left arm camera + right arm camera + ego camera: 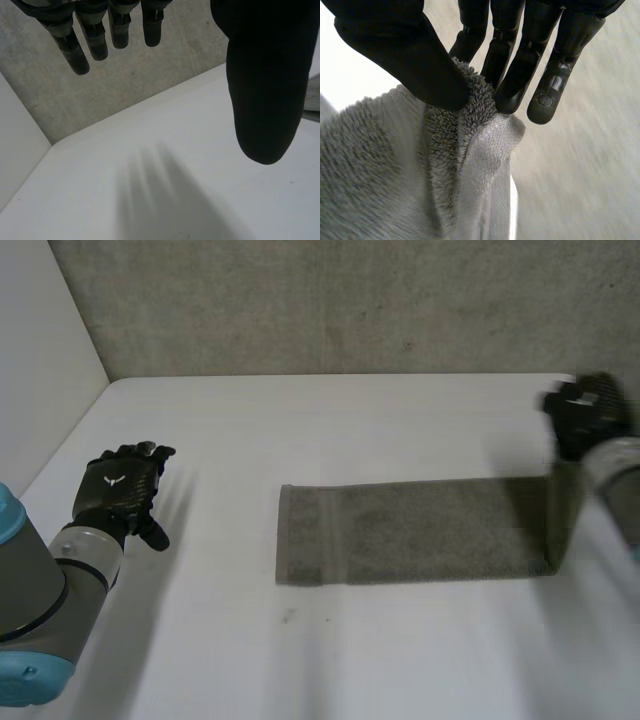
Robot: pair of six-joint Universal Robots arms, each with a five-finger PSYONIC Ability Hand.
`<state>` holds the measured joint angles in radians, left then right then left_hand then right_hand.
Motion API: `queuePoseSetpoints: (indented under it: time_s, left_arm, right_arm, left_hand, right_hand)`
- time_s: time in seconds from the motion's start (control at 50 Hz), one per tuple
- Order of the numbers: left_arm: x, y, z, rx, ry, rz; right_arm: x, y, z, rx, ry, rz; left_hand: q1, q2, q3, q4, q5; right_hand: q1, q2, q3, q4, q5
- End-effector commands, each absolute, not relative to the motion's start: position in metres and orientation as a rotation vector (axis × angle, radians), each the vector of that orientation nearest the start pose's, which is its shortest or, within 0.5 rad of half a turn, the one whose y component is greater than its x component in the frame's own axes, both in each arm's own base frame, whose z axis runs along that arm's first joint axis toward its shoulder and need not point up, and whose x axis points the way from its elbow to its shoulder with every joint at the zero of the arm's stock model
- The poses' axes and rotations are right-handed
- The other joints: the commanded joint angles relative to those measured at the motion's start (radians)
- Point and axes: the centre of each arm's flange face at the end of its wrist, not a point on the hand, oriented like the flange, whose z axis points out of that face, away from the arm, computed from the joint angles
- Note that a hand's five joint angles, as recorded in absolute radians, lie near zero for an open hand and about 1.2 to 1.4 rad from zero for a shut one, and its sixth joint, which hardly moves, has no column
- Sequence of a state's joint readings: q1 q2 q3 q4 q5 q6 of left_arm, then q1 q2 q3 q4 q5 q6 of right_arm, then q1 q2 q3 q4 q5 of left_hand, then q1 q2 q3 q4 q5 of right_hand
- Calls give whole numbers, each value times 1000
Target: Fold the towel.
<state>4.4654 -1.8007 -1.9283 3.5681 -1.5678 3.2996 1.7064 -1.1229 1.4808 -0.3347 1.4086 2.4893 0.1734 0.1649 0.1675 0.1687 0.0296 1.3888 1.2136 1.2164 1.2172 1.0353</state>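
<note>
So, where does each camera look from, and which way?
Head view: behind the arms, facing down at the table and towel; left hand and right hand show.
Left wrist view: on that wrist, facing along the open left hand to the table and wall.
Right wrist view: on that wrist, facing the right hand pinching the towel.
Shared: head and right wrist views show the towel.

Right hand (585, 412) blurred; towel (420, 530) lifted end partly hidden behind blurred, edge-cropped right arm (615, 490).
</note>
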Motion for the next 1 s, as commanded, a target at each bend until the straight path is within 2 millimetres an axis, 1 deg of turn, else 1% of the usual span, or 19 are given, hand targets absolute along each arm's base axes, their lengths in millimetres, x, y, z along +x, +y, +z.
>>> queuePoseSetpoints:
  time_s: [0.02,0.04,0.06,0.1,0.18,0.24,0.32,0.42,0.44,0.46,0.5,0.58,0.62,0.68,0.74,0.78,0.84,0.88,1.0]
  left_arm:
    - [-203,-268,171,492,2390,-2070]
    - [-203,-268,171,492,2390,-2070]
    - [-203,-268,171,492,2390,-2070]
    - [-203,-268,171,493,2392,-2069]
    - [-203,-267,170,493,2393,-2067]
    - [-203,-267,170,494,2391,-2071]
    - [-203,-267,170,496,2391,-2072]
    - [-205,-266,170,502,2392,-2074]
    - [-205,-266,170,506,2393,-2075]
    - [-205,-266,170,506,2393,-2075]
    - [-206,-266,170,508,2392,-2077]
    - [-208,-267,173,511,2378,-2098]
    - [-209,-268,175,510,2368,-2112]
    - [-212,-270,180,516,2344,-2148]
    - [-223,-270,189,547,2312,-2210]
    - [-228,-269,192,564,2305,-2234]
    - [-240,-266,201,601,2280,-2288]
    - [-246,-265,206,617,2264,-2321]
    - [-282,-261,216,686,2288,-2413]
  right_arm:
    - [319,-308,210,-1321,1788,-2260]
    - [343,-290,204,-1369,1712,-2212]
    - [343,-290,204,-1369,1711,-2211]
    - [376,-258,189,-1445,1618,-2121]
    - [395,-231,164,-1529,1580,-2019]
    - [409,-197,130,-1663,1549,-1896]
    - [408,-191,121,-1703,1557,-1866]
    - [404,-191,131,-1687,1577,-1872]
    - [402,-190,140,-1676,1573,-1886]
    - [402,-190,140,-1676,1573,-1886]
    - [395,-189,155,-1626,1585,-1908]
    - [379,-205,168,-1487,1674,-1909]
    - [360,-215,183,-1309,1760,-1890]
    - [351,-219,189,-1226,1793,-1880]
    - [328,-233,194,-1077,1881,-1867]
    - [300,-246,189,-976,1998,-1838]
    - [288,-251,186,-945,2048,-1829]
    - [266,-255,174,-906,2153,-1785]
    - [234,-256,148,-848,2305,-1705]
  left_hand:
    - [1,10,7,6,-30]
    - [1,10,7,6,-30]
    - [1,10,7,6,-30]
    - [1,10,7,6,-30]
    - [1,10,7,6,-30]
    - [1,10,7,6,-30]
    - [1,10,7,6,-30]
    - [1,10,7,6,-30]
    - [1,10,7,6,-30]
    - [1,10,7,6,-30]
    - [1,10,7,6,-30]
    - [1,10,7,6,-30]
    - [1,10,7,6,-30]
    - [1,10,7,6,-30]
    - [1,10,7,6,-30]
    - [1,10,7,6,-30]
    - [11,19,17,15,-20]
    - [14,22,20,18,-17]
    - [25,34,31,30,-5]
  right_hand:
    - [7,183,180,179,186]
    - [7,183,180,179,186]
    - [7,183,180,179,186]
    - [7,183,180,179,186]
    - [7,183,180,179,186]
    - [7,183,180,179,186]
    - [7,183,180,179,186]
    - [7,183,180,179,186]
    - [-317,-142,-145,-145,-138]
    - [-320,-145,-148,-149,-141]
    - [-1165,-990,-992,-993,-986]
    - [-1214,-1039,-1042,-1043,-1035]
    - [-1214,-1039,-1042,-1043,-1035]
    - [-1214,-1039,-1042,-1043,-1035]
    - [-1214,-1039,-1042,-1043,-1035]
    - [-1214,-1039,-1042,-1043,-1035]
    - [-1214,-1039,-1042,-1043,-1035]
    - [-1214,-1039,-1042,-1043,-1035]
    - [-1158,-982,-985,-986,-979]
